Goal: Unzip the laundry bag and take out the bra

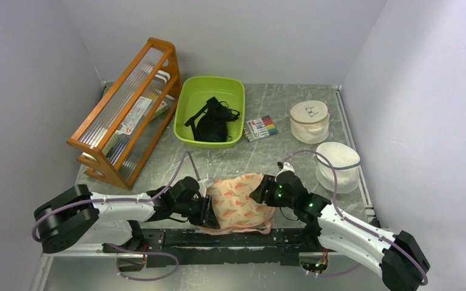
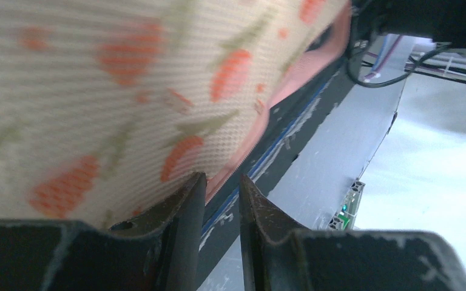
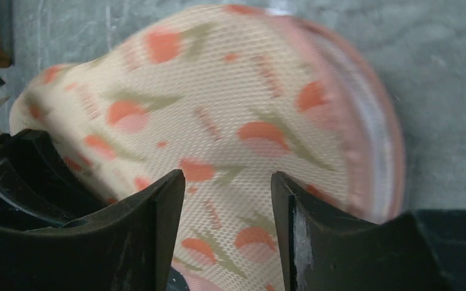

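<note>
Cream-peach fabric with red-green print fills both wrist views. The laundry bag [image 1: 240, 204] lies at the near edge of the grey surface [image 1: 279, 100], between my two arms, its pink edging hanging over the black rail. The left jaws are partly open, and in the left wrist view the pink edging [image 2: 233, 160] runs down into the gap at the tips of the fingers [image 2: 182, 230], but they are not pinched on the bag's near rim. The right jaws stand wide apart over the bag's right lobe. Its printed fabric shows between the fingers [image 3: 151, 242], but neither one presses it. I cannot tell from here whether the zip is open.

The bra [image 1: 213, 124] lies well apart from the bag — a limp black heap with thin straps, in the green tub [image 1: 238, 91] at the back. A wooden rack [image 1: 127, 109] leans left of that tub, a pack of markers [image 1: 261, 127] lies just right of it, and two round white tubs [image 1: 309, 120] [image 1: 338, 165] stand along the right side.
</note>
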Motion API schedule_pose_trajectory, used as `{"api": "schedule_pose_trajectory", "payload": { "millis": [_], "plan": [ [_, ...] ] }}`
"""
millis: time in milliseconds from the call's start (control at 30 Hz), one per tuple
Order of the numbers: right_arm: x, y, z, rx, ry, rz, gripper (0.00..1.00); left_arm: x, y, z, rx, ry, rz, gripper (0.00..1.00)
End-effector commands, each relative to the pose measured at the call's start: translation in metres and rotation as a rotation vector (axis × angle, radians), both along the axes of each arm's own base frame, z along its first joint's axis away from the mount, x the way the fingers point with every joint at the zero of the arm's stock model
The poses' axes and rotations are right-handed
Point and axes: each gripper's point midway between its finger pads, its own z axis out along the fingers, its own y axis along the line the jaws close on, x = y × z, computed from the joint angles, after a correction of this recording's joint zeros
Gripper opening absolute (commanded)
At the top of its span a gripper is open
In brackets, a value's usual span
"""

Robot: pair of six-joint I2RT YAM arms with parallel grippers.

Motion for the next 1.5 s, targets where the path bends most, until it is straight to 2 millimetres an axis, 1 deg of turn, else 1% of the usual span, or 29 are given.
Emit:
{"api": "schedule_pose_trajectory", "payload": {
  "millis": [0, 33, 100, 133, 167, 200, 267, 333, 433, 500, 567, 633, 700, 767, 800, 867, 933, 1000, 1067, 1100, 1167, 1267, 1300, 1367, 1467],
  "plan": [
    [-0.005, -0.022, -0.026, -0.016, 0.094, -0.160, 0.55, 0.002, 0.004, -0.001, -0.009, 0.028, 0.065, 0.40],
    [-0.006, -0.025, -0.031, -0.023, 0.104, -0.185, 0.55, 0.002, 0.008, -0.005, 0.020, 0.021, 0.070, 0.41],
    [-0.006, -0.032, -0.037, -0.040, 0.122, -0.225, 0.55, 0.006, 0.011, -0.005, 0.051, -0.001, 0.077, 0.44],
    [-0.005, -0.032, -0.037, -0.044, 0.120, -0.229, 0.56, 0.007, 0.012, -0.002, 0.052, -0.015, 0.078, 0.47],
    [-0.003, -0.031, -0.034, -0.043, 0.110, -0.227, 0.56, 0.009, 0.010, 0.004, 0.034, -0.034, 0.077, 0.51],
    [-0.001, -0.029, -0.030, -0.039, 0.095, -0.218, 0.56, 0.011, 0.009, 0.011, 0.018, -0.049, 0.073, 0.55],
    [0.004, -0.026, -0.020, -0.033, 0.061, -0.196, 0.58, 0.014, 0.001, 0.031, -0.046, -0.094, 0.055, 0.65],
    [0.008, -0.023, -0.010, -0.036, 0.026, -0.175, 0.58, 0.016, -0.006, 0.050, -0.099, -0.131, 0.029, 0.70],
    [0.014, -0.019, 0.005, -0.050, -0.020, -0.135, 0.60, 0.020, -0.014, 0.072, -0.132, -0.176, 0.004, 0.72],
    [0.016, -0.012, 0.013, -0.044, -0.044, -0.091, 0.60, 0.023, -0.015, 0.079, -0.135, -0.191, 0.010, 0.72],
    [0.015, -0.001, 0.020, -0.020, -0.065, -0.022, 0.62, 0.023, -0.017, 0.082, -0.152, -0.191, 0.011, 0.72],
    [0.012, 0.010, 0.025, 0.020, -0.074, 0.039, 0.63, 0.022, -0.021, 0.080, -0.177, -0.178, 0.007, 0.71],
    [0.012, 0.016, 0.030, 0.050, -0.083, 0.057, 0.64, 0.018, -0.029, 0.080, -0.228, -0.158, -0.018, 0.67],
    [0.013, 0.018, 0.033, 0.067, -0.093, 0.054, 0.65, 0.014, -0.040, 0.082, -0.290, -0.132, -0.049, 0.63],
    [0.013, 0.018, 0.034, 0.071, -0.097, 0.051, 0.65, 0.012, -0.045, 0.079, -0.311, -0.106, -0.061, 0.58],
    [0.015, 0.017, 0.037, 0.070, -0.108, 0.041, 0.65, 0.005, -0.051, 0.073, -0.350, -0.052, -0.085, 0.52],
    [0.017, 0.015, 0.041, 0.062, -0.119, 0.036, 0.65, -0.001, -0.055, 0.061, -0.357, -0.010, -0.105, 0.49],
    [0.019, 0.013, 0.044, 0.053, -0.130, 0.029, 0.65, -0.007, -0.053, 0.039, -0.306, 0.029, -0.101, 0.46],
    [0.021, 0.012, 0.049, 0.048, -0.145, 0.022, 0.65, -0.011, -0.046, 0.015, -0.244, 0.072, -0.089, 0.44],
    [0.022, 0.011, 0.052, 0.045, -0.152, 0.018, 0.65, -0.013, -0.046, 0.013, -0.250, 0.081, -0.094, 0.44],
    [0.023, 0.009, 0.056, 0.040, -0.165, 0.011, 0.65, -0.015, -0.047, 0.016, -0.269, 0.089, -0.104, 0.47],
    [0.027, 0.003, 0.064, 0.017, -0.196, -0.006, 0.66, -0.016, -0.052, 0.020, -0.224, 0.062, -0.141, 0.51],
    [0.030, 0.000, 0.067, 0.003, -0.208, -0.015, 0.66, -0.013, -0.052, 0.020, -0.190, 0.015, -0.150, 0.52],
    [0.035, -0.003, 0.076, -0.021, -0.240, -0.025, 0.66, -0.002, -0.052, 0.029, -0.129, -0.074, -0.148, 0.57],
    [0.042, -0.009, 0.089, -0.057, -0.285, -0.045, 0.67, 0.017, -0.047, 0.051, -0.070, -0.208, -0.119, 0.67]
  ]
}}
